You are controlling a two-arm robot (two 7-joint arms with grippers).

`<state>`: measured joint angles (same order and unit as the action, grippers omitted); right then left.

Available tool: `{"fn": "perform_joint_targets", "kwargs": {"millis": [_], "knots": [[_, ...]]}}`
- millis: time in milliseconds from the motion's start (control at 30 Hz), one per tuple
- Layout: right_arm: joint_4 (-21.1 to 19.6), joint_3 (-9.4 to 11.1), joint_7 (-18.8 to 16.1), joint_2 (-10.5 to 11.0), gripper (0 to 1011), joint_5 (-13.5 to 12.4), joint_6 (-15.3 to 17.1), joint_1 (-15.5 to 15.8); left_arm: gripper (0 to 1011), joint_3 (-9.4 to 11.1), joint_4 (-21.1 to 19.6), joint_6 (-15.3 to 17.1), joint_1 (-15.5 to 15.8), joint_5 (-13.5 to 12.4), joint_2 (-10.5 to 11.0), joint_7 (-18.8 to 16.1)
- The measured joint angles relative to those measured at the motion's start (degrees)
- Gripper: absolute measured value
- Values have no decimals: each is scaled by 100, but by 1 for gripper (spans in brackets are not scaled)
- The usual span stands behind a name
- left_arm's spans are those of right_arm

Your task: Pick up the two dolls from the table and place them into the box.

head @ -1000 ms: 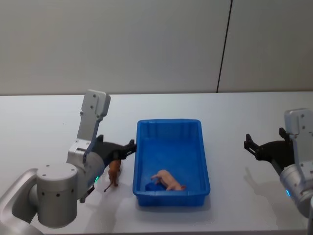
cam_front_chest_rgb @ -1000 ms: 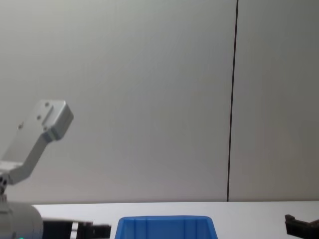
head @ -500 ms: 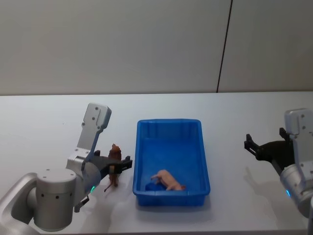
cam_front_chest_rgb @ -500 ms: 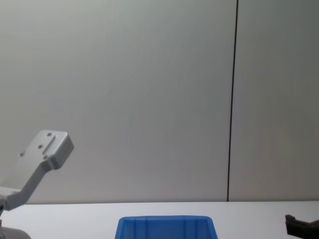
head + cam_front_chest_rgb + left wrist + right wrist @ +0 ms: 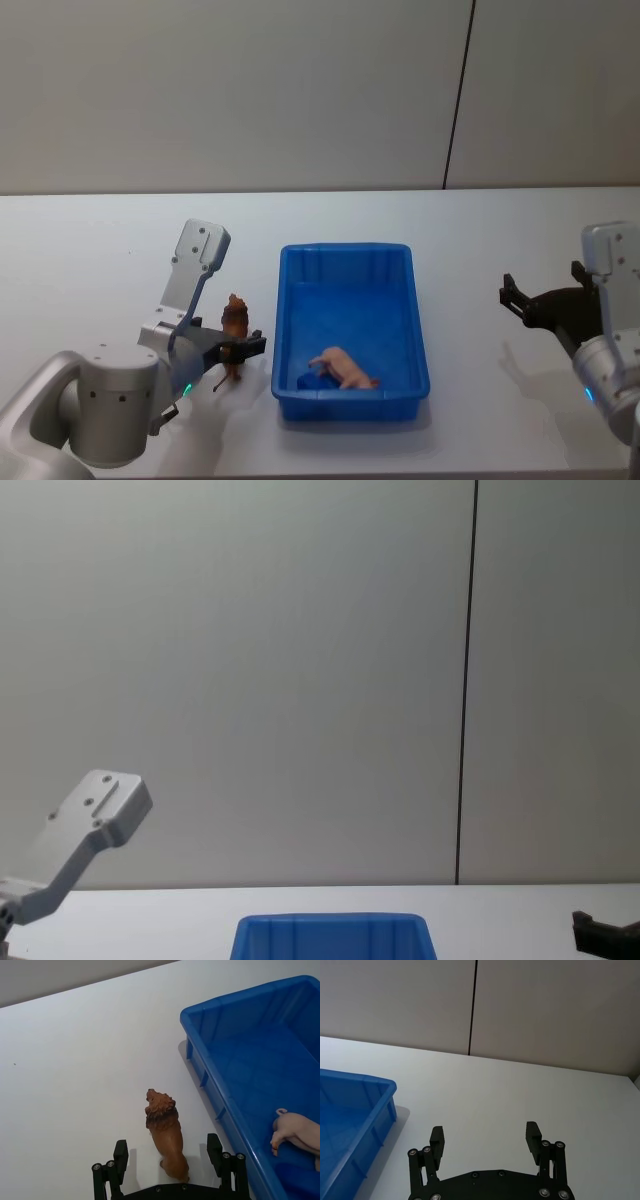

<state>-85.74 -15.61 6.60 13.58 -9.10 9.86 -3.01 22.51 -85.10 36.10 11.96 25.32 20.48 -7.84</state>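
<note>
Left of the blue box (image 5: 350, 330), on the white surface (image 5: 90, 260): brown lion doll (image 5: 166, 1135) upright between the spread fingers of the left tool (image 5: 167, 1157), untouched. Inside the box: pink doll (image 5: 345, 368). At far right: right tool (image 5: 486, 1140), fingers apart, holding nothing.

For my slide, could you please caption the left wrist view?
Open left gripper straddles the standing lion doll on the table, beside the box holding a pig doll.

Brown lion doll (image 5: 167, 1140) standing on the white table (image 5: 75, 1075), hindquarters between the spread fingers of the left gripper (image 5: 167, 1152), neither finger touching it. Just beside, the blue box (image 5: 235, 1060) with a pink pig doll (image 5: 297, 1130) lying inside
</note>
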Motion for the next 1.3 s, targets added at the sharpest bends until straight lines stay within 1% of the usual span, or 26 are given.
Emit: {"fn": "perform_joint_targets", "kwargs": {"millis": [300, 400, 633, 667, 767, 800, 833, 933, 1000, 1033, 1067, 1100, 1133, 1167, 1300], "knots": [[0, 0, -1, 0, 1000, 0, 0, 0, 1001, -1, 265, 33, 107, -162, -63, 139], [0, 0, -1, 0, 1001, 0, 0, 0, 972, -2, 361, 45, 142, -225, -84, 186], [0, 0, -1, 0, 1001, 0, 0, 0, 808, -2, 546, 98, 212, -355, -127, 275], [0, 0, -1, 0, 1001, 0, 0, 0, 765, -2, 581, 112, 226, -379, -135, 298], [1, 0, -1, 0, 1001, 0, 0, 0, 689, -2, 631, 137, 246, -419, -148, 330], [1, 0, -1, 0, 1001, 0, 0, 0, 650, -1, 661, 149, 258, -440, -157, 348], [1, 0, -1, 0, 1001, 0, 0, 0, 588, -1, 684, 158, 266, -459, -164, 364], [0, 0, -1, 0, 1001, 0, 0, 0, 531, -1, 711, 169, 278, -489, -172, 387], [0, 0, -1, 0, 1001, 0, 0, 0, 445, 0, 732, 172, 285, -513, -179, 406], [1, 0, -1, 0, 1001, 0, 0, 0, 427, -1, 736, 172, 288, -523, -181, 413], [1, 0, -1, 0, 1001, 0, 0, 0, 386, -1, 739, 172, 289, -530, -182, 419], [1, 0, -1, 0, 1001, 0, 0, 0, 386, -3, 741, 169, 291, -544, -185, 428], [1, 0, -1, 0, 1001, 0, 0, 0, 338, -5, 741, 164, 292, -551, -185, 433], [1, 0, -1, 0, 1001, 0, 0, 0, 327, -9, 738, 147, 292, -566, -186, 441], [0, 0, -1, 0, 1001, 0, 0, 0, 317, -19, 694, 80, 290, -609, -184, 456]]}}
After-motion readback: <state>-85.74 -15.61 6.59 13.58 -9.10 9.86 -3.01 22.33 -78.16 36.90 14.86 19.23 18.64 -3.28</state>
